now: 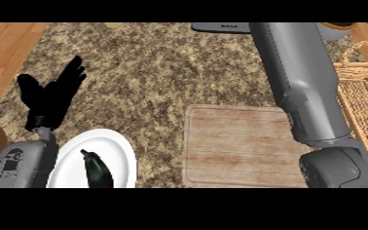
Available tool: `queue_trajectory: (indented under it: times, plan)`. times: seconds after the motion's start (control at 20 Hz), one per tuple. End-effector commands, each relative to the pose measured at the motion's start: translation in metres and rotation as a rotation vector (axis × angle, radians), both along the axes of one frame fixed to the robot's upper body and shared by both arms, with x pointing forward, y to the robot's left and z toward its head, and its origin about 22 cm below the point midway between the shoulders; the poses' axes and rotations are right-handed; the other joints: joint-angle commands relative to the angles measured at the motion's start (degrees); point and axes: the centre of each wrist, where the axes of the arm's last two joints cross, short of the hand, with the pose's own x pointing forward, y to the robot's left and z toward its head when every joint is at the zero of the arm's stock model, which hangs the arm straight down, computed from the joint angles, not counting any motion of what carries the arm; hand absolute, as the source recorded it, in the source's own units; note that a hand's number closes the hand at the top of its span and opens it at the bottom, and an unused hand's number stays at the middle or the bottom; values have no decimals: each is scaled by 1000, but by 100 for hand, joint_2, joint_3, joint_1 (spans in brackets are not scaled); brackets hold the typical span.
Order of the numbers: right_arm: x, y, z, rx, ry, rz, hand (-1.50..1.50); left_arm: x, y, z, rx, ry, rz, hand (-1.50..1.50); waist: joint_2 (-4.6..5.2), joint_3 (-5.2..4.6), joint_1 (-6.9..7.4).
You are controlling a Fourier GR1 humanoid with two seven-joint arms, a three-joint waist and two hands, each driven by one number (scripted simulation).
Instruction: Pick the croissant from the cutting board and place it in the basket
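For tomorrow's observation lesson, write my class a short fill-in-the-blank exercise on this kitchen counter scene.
1. The cutting board has ____ lying on it.
2. The dark vegetable lies on a white ____.
3. The left hand rests with its fingers ____.
4. The wicker basket shows at the view's ____ edge.

Missing words: nothing; plate; open; right

Plate (108, 146) left of cutting board (237, 146), basket (354, 92) right.

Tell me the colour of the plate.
White, in the head view: the plate beside the cutting board.
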Motion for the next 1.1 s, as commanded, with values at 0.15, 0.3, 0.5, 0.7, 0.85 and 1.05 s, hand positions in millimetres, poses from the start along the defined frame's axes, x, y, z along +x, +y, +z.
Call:
queue_trajectory:
  times: [0.15, 0.3, 0.5, 0.7, 0.85, 1.05]
  plan:
    - [10, -30, 26, 115, -24, -255, 150, 2, -7, 2, 2, 5, 29, 0, -18, 7, -93]
    - [13, -60, 32, 83, 16, -342, 150, 5, 6, 3, 4, -3, 12, 0, -7, 3, -146]
    - [14, -75, 14, 84, 32, -417, 150, -4, -10, -8, 13, 10, 19, 0, -47, 9, -188]
    - [9, -110, -7, 87, 34, -441, 150, -8, 19, -5, -6, 11, 41, 0, -69, 12, -275]
    - [4, -116, 7, 111, 55, -408, 150, -7, 16, -9, 2, 34, 79, 0, -120, 13, -366]
    - [-9, -133, -28, 80, 82, -441, 150, -13, 13, -11, -3, 13, 74, 0, -139, 13, -400]
